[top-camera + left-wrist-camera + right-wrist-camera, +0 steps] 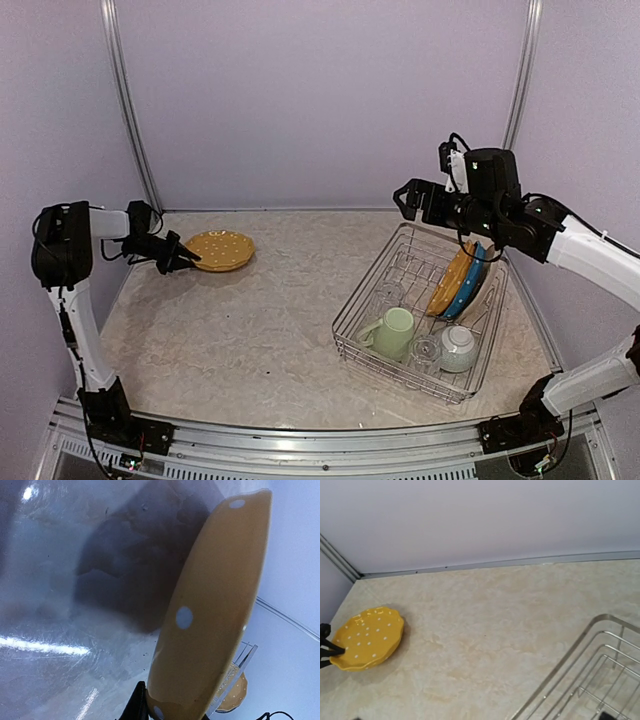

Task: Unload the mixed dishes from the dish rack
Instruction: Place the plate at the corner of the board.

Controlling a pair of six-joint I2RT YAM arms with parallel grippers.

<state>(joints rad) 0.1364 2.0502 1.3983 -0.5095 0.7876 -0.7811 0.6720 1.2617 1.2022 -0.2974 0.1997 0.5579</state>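
Observation:
My left gripper (pixel 187 259) is shut on the near-left rim of a yellow dotted plate (pixel 222 249) at the table's far left, low over the surface. In the left wrist view the plate's underside (pixel 215 605) slants across the frame. It also shows in the right wrist view (pixel 367 637). The dish rack (pixel 372 278) stands at the right. It holds a second yellow dotted plate (pixel 451 278), a blue plate (pixel 472 288), a pale green mug (pixel 393 333), a clear glass (pixel 427 350) and a small white bowl (pixel 459 348). My right gripper (pixel 404 198) hovers open and empty above the rack's far corner. A cream plate shows behind the blue one.
The rack's wire corner (pixel 590 680) sits at the lower right of the right wrist view. Lilac walls close the table at the back and both sides. The marbled tabletop (pixel 280 320) lies between the plate and the rack.

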